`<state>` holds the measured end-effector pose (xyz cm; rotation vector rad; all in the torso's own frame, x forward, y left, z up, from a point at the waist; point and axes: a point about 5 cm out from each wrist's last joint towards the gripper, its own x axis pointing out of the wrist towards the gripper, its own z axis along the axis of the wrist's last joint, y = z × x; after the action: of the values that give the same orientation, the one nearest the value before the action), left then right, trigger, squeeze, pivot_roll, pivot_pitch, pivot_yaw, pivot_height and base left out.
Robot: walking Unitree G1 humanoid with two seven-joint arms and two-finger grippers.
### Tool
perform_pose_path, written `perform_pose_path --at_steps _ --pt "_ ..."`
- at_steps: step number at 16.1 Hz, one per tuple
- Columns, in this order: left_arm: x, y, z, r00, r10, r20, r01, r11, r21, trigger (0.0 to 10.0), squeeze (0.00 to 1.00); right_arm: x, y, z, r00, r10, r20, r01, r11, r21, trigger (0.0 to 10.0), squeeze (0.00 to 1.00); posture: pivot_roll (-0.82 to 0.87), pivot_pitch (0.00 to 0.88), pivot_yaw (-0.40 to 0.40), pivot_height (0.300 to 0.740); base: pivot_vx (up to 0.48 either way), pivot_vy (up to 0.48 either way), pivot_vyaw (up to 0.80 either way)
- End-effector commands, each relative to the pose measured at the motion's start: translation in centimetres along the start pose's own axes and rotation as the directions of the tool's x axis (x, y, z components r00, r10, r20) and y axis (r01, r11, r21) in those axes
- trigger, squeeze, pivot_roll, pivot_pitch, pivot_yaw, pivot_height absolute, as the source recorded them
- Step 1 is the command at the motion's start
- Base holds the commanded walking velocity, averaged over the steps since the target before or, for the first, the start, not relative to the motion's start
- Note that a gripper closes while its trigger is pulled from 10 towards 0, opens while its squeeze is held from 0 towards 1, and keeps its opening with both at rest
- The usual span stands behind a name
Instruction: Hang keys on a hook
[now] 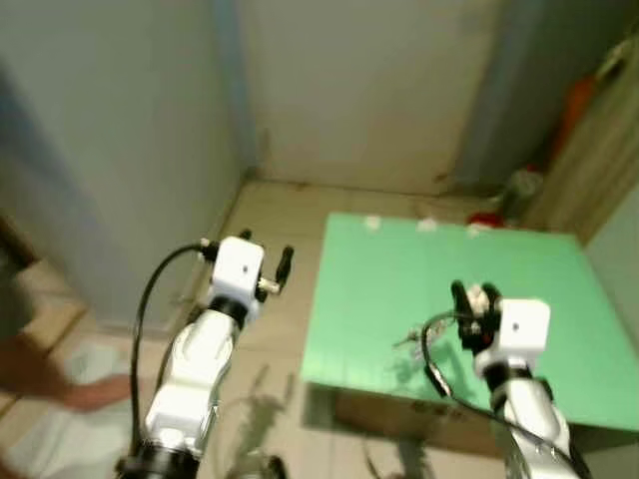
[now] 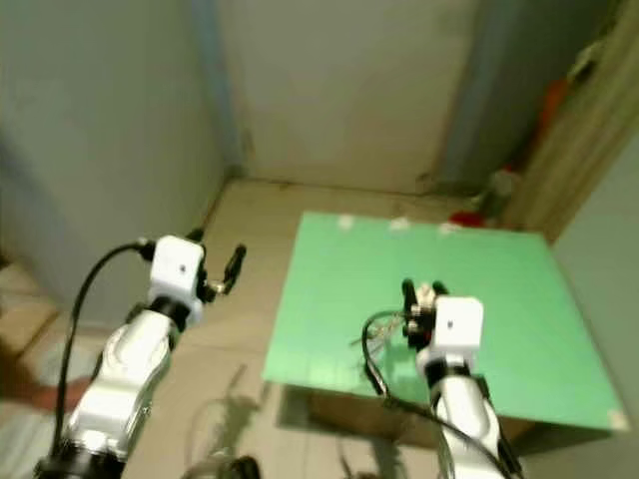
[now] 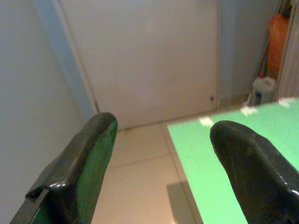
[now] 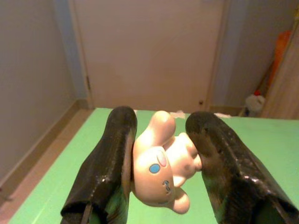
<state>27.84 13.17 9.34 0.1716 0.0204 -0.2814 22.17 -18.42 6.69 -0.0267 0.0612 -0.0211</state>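
My right gripper [image 4: 161, 149] is shut on a pale pink rabbit-shaped keychain figure [image 4: 161, 168], held above the green table [image 1: 399, 269]. In the eye views the right gripper [image 1: 471, 304] hovers over the table's near part, and thin metal keys [image 1: 411, 337] hang off to its left side. My left gripper [image 1: 265, 261] is open and holds nothing; it is raised over the tiled floor left of the table. Between its fingers [image 3: 84, 163] the left wrist view looks at a white door and the table's far corner. No hook can be made out.
A grey wall and white door [image 1: 369, 90] stand ahead. A white jug [image 3: 262, 88] and an orange object [image 3: 278, 37] sit in the far right corner. A person's hand [image 1: 40, 374] is at the lower left. Tiled floor [image 1: 280, 230] lies left of the table.
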Motion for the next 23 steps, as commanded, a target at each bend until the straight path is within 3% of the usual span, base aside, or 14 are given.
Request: perform_pose_path --at_steps 1,13,16,19,20,23 --pt "0.4 0.1 0.6 1.000 -0.011 0.023 0.011 1.000 0.007 10.0 0.00 -0.1 -0.5 -0.1 1.000 -0.023 -0.005 0.023 1.000 0.008 0.0 0.00 -0.14 0.000 0.042 0.740 -0.255 0.000 0.00" --pt "0.8 -0.2 0.6 0.998 -0.043 0.044 0.041 0.998 0.038 10.0 0.00 0.0 -0.4 -0.4 1.000 -0.029 -0.009 0.029 1.000 0.007 0.0 0.00 -0.15 0.000 0.055 0.740 -0.243 0.000 0.00" --pt "1.9 0.6 0.4 0.994 -0.109 -0.012 0.110 0.993 0.034 10.0 0.00 1.2 -0.1 1.0 0.999 0.052 0.001 -0.052 0.998 0.033 0.0 0.00 -0.15 0.000 0.060 0.740 0.000 0.000 0.00" --pt "3.3 0.5 1.4 0.952 -0.304 -0.029 0.305 0.945 0.114 10.0 0.00 3.0 -0.1 3.8 0.970 0.240 0.023 -0.241 0.970 0.034 0.0 0.00 -0.15 0.000 0.066 0.740 0.000 0.000 0.00" --pt "3.6 0.6 1.7 0.945 -0.325 -0.029 0.326 0.937 0.124 10.0 0.00 3.3 -0.3 4.4 0.965 0.259 0.027 -0.260 0.965 0.034 0.0 0.00 -0.15 0.000 0.067 0.740 0.000 0.000 0.00" --pt "4.9 0.8 3.6 0.876 -0.481 -0.042 0.480 0.861 0.167 10.0 0.00 4.4 -1.3 7.3 0.942 0.334 0.047 -0.335 0.942 0.017 0.0 0.00 -0.16 0.000 0.075 0.740 0.000 0.000 0.00"
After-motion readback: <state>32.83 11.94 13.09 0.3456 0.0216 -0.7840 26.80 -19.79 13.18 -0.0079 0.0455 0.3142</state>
